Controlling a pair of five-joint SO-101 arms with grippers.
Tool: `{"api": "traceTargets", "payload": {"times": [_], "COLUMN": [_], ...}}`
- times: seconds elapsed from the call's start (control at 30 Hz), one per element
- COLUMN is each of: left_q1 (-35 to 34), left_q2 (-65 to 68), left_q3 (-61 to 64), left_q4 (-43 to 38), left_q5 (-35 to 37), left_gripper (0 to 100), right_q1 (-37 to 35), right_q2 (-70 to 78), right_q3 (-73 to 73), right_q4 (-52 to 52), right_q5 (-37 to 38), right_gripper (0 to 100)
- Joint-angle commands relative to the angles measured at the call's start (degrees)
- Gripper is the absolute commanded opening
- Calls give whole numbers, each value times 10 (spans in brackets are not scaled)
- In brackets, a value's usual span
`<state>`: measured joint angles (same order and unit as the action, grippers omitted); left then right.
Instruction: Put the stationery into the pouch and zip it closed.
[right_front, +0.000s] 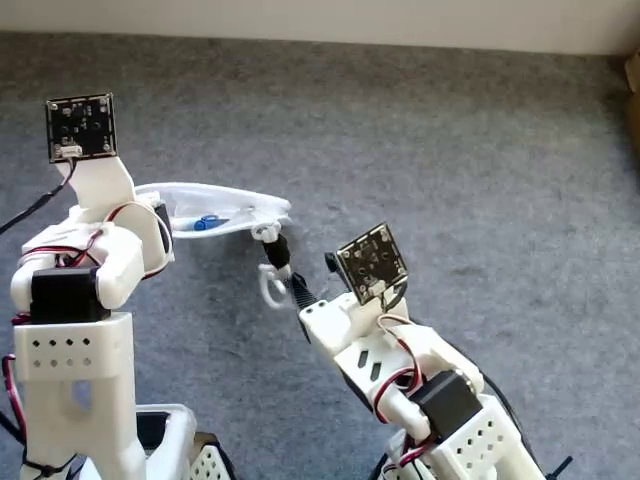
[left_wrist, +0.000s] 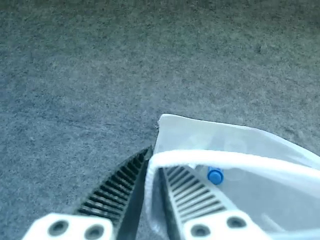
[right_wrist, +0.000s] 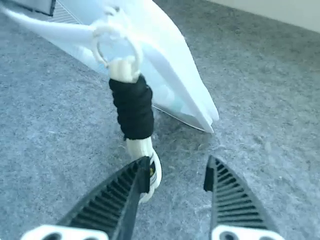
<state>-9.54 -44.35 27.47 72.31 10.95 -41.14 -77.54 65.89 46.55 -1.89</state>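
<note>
Carpet, grey, lies under everything; pale wall strip runs beyond pouch. Pouch's left end is clamped between fingers of left gripper, blue item inside. At pouch's right end, zip cord trails to right gripper, fingers apart, cord tip against one finger.

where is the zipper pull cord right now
In the high view the zipper pull cord hangs from the pouch end nearest the right arm, between the two arms, its tip beside one finger of the open right gripper.
</note>
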Motion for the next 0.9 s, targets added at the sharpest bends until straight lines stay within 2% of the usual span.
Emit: {"api": "traceTargets", "payload": {"times": [0.0,0.47,0.63,0.87], "left_q1": [-7,-7,-5,-5], "left_q2": [4,3,3,3], "left_q3": [4,5,5,5], "left_q4": [-10,-8,-8,-8], "left_q5": [8,7,7,7], "left_gripper": [7,7,7,7], "right_q1": [-17,-94,-92,-59], "right_q2": [-7,-6,-5,0], "right_q3": [-5,-6,-1,1], "right_q4": [-19,-92,-166,-189], "right_q5": [-5,-5,-3,-4], "right_gripper": [204,203,203,203]}}
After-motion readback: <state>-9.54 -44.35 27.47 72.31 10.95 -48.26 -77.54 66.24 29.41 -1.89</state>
